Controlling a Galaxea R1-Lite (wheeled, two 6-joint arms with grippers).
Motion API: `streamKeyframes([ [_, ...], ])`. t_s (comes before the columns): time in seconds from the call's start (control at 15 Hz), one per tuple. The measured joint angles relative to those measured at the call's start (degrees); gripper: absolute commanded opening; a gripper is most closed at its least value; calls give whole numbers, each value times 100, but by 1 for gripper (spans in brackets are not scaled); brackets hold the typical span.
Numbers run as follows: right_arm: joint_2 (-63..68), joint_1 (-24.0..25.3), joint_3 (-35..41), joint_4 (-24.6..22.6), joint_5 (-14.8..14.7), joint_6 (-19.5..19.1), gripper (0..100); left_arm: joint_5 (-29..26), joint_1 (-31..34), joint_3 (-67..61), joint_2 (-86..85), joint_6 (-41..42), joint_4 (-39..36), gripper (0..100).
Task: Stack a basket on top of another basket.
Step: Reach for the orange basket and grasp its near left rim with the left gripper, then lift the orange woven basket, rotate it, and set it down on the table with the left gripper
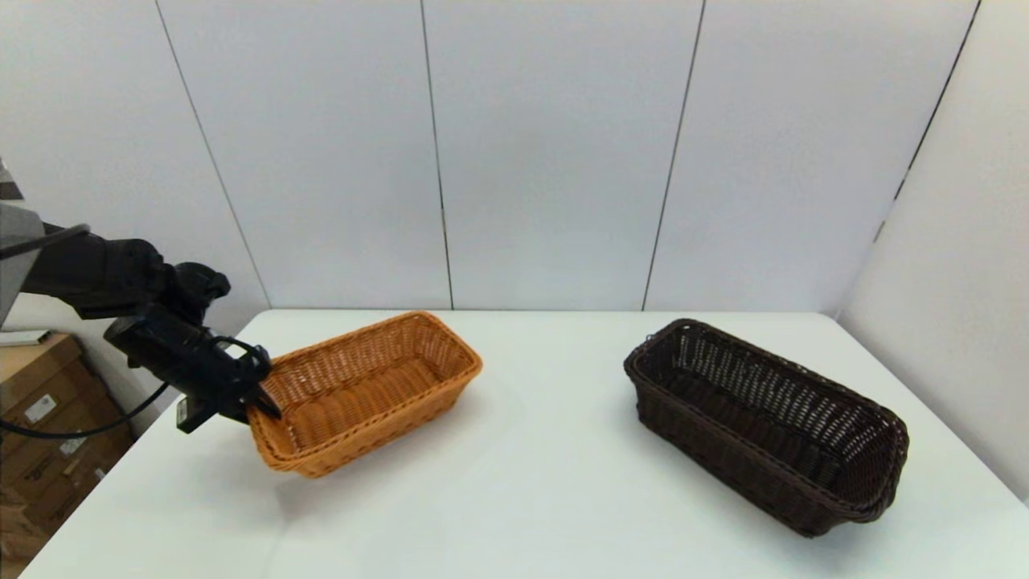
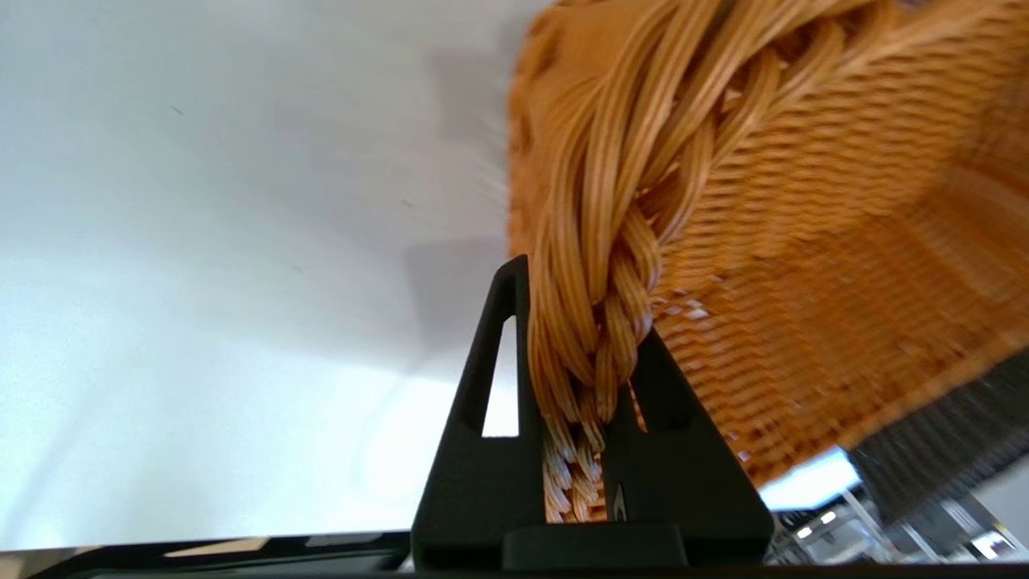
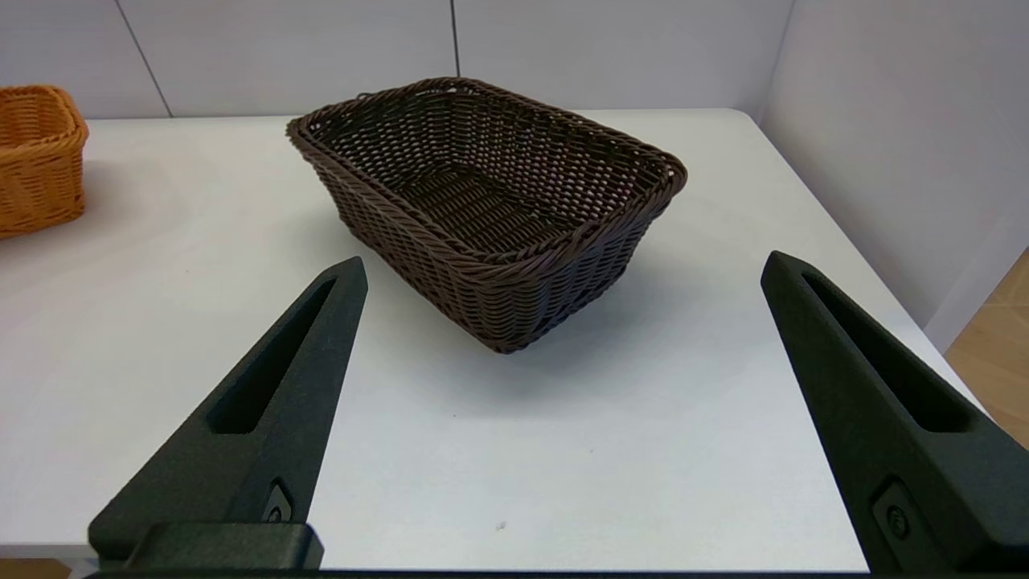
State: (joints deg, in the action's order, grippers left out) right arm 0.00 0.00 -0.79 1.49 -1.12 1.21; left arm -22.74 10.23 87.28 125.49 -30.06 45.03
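The left gripper (image 1: 259, 396) is clamped on the braided rim at the left end of the orange-tan basket (image 1: 370, 390), which is tilted, that end raised off the white table (image 1: 514, 498). The dark brown basket (image 1: 764, 422) rests flat on the table's right side, well apart. The right gripper (image 3: 563, 273) hangs before it, fingers wide apart, holding nothing.

It looked like a robotics lab or test cell: a plain white bench (image 1: 514, 498) stood enclosed by bare white wall panels (image 1: 555, 153), with stacked cardboard boxes (image 1: 36, 418) on the floor beside it.
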Motion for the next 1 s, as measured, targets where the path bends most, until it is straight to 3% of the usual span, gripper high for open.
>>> streamKeyframes([
  [0.27, 0, 0, 0, 0, 0, 2, 100, -702, 302, 380, -380, 20, 389, 0],
  [0.53, 0, 0, 0, 0, -2, 2, 100, -1643, 711, 1523, -622, 516, 1866, 0],
  [0.8, 0, 0, 0, -1, 0, 2, 100, -1847, 551, 2489, -769, 1424, 3181, 0],
  [1.0, 0, 0, 0, -1, -2, 2, 100, -1725, 32, 2597, -835, 2037, 3167, 0],
])
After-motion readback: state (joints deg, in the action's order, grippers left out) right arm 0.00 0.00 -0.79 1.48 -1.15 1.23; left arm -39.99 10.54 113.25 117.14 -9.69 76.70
